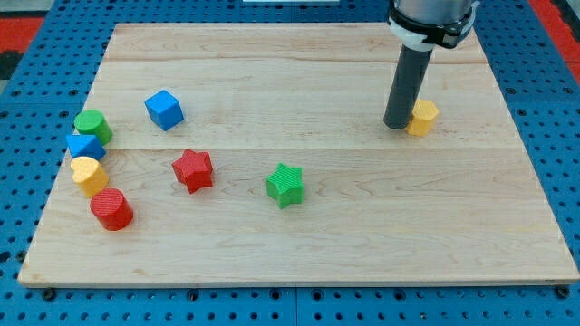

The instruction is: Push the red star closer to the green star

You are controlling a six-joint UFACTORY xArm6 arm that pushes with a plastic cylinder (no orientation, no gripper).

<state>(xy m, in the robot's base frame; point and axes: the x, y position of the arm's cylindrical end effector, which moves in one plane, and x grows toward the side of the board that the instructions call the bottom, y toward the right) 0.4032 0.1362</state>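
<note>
My tip (398, 125) is resting on the bench (299, 249) at the view's upper right, touching or just beside a yellow block (423, 117). There are no jaws here, only a bare rod. The red star (193, 169) is lying well away, down and toward the view's left, and the green star (286, 185) is sitting between it and my tip. I judge the tip is needing to circle round to the red star's left side before pushing rightward.
</note>
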